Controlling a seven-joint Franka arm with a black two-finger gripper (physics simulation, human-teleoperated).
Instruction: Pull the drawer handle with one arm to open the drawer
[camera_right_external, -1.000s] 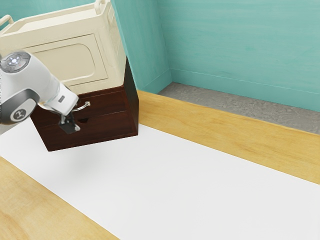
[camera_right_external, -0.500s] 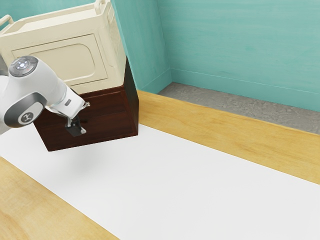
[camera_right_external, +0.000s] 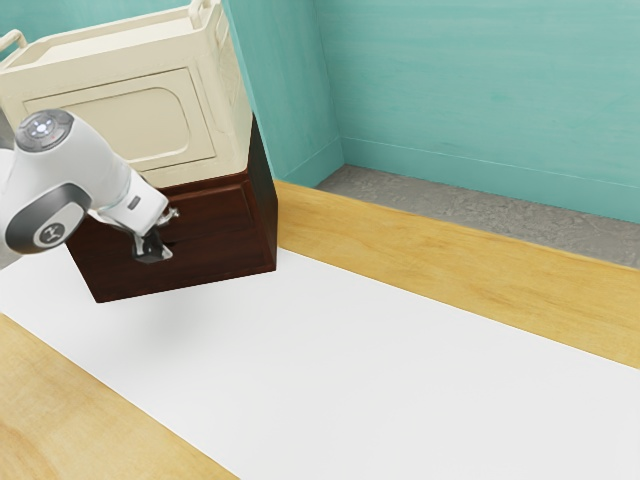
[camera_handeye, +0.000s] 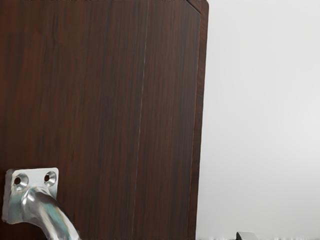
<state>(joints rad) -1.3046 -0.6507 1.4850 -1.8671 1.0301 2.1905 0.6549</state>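
Note:
My gripper (camera_right_external: 153, 248) is in front of the dark brown drawer cabinet (camera_right_external: 220, 250), open, with a black finger low against the front. Just beside the hand, on the exterior view's right, the end of the silver handle (camera_right_external: 173, 213) shows; the hand hides the rest. In the wrist view the curved metal handle (camera_handeye: 50, 212) stands out from a screwed mounting plate on the brown cabinet front (camera_handeye: 100, 100). A small dark tip of my gripper (camera_handeye: 242, 236) shows at the lower edge, apart from the handle. Whether the handle lies between the fingers is hidden.
A cream crate (camera_right_external: 120, 120) rests on top of the cabinet. White sheet (camera_right_external: 330, 370) covers part of the wooden table (camera_right_external: 400, 235), and teal walls (camera_right_external: 480, 100) rise behind.
My hand has moved toward the exterior view's right and slightly lower over the last second, covering more of the handle. Since half a second ago, it has shifted slightly and the finger has turned.

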